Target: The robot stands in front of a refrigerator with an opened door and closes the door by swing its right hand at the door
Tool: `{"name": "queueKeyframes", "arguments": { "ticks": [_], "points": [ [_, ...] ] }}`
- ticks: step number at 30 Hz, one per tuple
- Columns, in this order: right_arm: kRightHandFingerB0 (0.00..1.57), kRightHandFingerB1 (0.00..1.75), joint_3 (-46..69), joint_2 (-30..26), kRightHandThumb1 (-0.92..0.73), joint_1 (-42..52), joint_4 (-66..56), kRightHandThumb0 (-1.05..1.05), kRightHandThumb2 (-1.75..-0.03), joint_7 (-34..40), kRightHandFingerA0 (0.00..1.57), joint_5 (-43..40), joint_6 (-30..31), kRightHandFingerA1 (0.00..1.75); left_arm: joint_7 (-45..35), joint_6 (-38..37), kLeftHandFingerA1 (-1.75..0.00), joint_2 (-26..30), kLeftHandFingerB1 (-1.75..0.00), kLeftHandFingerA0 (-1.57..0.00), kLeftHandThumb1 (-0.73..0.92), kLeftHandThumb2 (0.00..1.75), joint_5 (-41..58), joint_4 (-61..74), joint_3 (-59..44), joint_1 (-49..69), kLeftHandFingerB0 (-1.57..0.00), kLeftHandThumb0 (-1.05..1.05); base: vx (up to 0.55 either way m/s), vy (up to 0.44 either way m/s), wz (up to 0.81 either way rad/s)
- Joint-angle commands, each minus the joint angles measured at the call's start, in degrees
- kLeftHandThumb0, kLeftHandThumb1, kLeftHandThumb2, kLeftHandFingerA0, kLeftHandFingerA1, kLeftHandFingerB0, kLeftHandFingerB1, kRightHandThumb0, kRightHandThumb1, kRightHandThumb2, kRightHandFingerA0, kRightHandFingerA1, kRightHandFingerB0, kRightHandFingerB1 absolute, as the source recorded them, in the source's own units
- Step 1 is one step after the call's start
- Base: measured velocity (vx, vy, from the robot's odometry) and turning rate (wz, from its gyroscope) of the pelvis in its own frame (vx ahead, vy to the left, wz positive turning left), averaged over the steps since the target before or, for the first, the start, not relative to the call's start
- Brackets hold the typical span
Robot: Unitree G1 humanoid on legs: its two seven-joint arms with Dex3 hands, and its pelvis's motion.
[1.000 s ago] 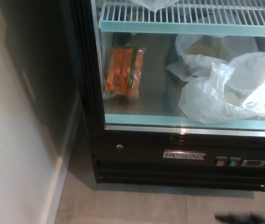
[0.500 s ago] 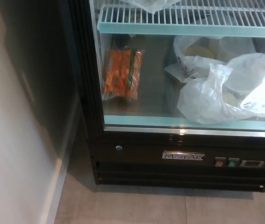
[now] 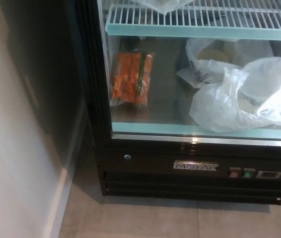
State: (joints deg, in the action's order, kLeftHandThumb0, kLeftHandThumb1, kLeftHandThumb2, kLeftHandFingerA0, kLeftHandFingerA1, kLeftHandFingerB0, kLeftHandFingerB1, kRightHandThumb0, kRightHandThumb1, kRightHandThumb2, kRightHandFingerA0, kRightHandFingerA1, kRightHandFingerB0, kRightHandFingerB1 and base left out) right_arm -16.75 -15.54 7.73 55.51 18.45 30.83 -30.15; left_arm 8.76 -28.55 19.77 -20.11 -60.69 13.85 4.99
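Gleaming black refrigerator [image 3: 145, 168], wire shelf [image 3: 199, 17]

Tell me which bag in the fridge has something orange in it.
The clear bag of carrots on the bottom shelf's left side. The white plastic bags to its right hold pale containers, nothing orange.

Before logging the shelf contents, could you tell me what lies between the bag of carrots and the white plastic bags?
Bare shelf floor only, in the head view, between the bag of carrots and the white plastic bags.
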Motion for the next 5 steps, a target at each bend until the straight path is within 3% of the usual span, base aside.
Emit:
{"name": "queueKeyframes", "arguments": {
  "ticks": [1, 5],
  "points": [
    [0.30, 0.48, -0.3, 0.2, -0.59, -0.5, 1.5, -0.59, -0.91, -0.4, 0.26, -0.9, 1.1, 0.46, 0.5, -1.8, -0.55, 1.2, -0.49, -0.39, 0.63, 0.96, -0.6, -0.4, -0.1, 0.1, -0.32, -0.56, 0.00, 0.000, 0.00],
    [0.32, 0.48, -0.4, 0.3, -0.59, -0.1, 2.1, -0.58, -0.91, -0.3, 0.25, -1.1, 1.0, 0.46, 0.0, -2.2, -0.55, 1.4, -0.50, -0.39, 0.63, 0.97, -0.4, 0.1, 0.0, 0.8, -0.32, -0.55, 0.00, 0.000, 0.00]
  ]
}}
